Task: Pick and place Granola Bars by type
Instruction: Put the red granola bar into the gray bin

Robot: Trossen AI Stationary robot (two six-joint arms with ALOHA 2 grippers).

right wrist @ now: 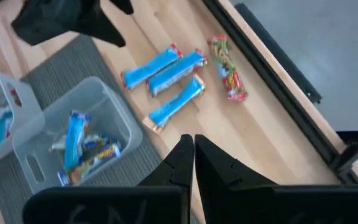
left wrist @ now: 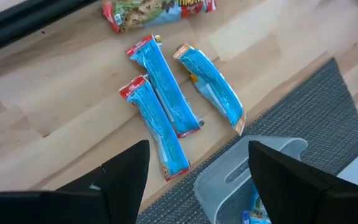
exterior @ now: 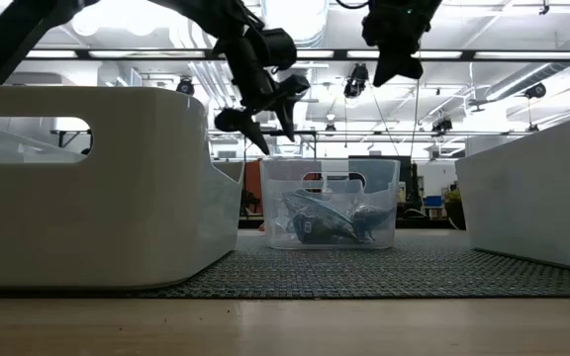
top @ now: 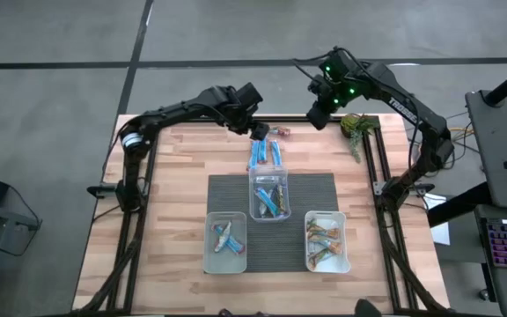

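The left gripper (left wrist: 194, 171) hangs with its fingers (left wrist: 124, 171) partly open and nothing between them, above the far part of the table (top: 174, 167) and clear of the wood. Just beyond its tips lie three blue Granola Bars (left wrist: 166, 102) side by side on the bare boards, close together, at the far edge of the grey mat (top: 227, 189). A fourth bar in a red and green wrapper (left wrist: 157, 10) lies a little farther back, near the table's black frame.

The right gripper (right wrist: 193, 152) has its fingers pressed together, empty, and hovers high over the far right part of the table, beside a small green clump (top: 356, 126) at the corner.

On the mat stand three tubs. The middle tub (top: 269, 197), nearest the loose blue bars, holds a jumble of wrappers, blue and darker ones mixed. The front left tub (top: 225, 241) holds a few bars, mostly blue as far as I can make out from above. The front right tub (top: 327, 241) holds bars in tan and orange wrappers. From table height only the middle tub's contents show, between the pale walls of the two nearer tubs.
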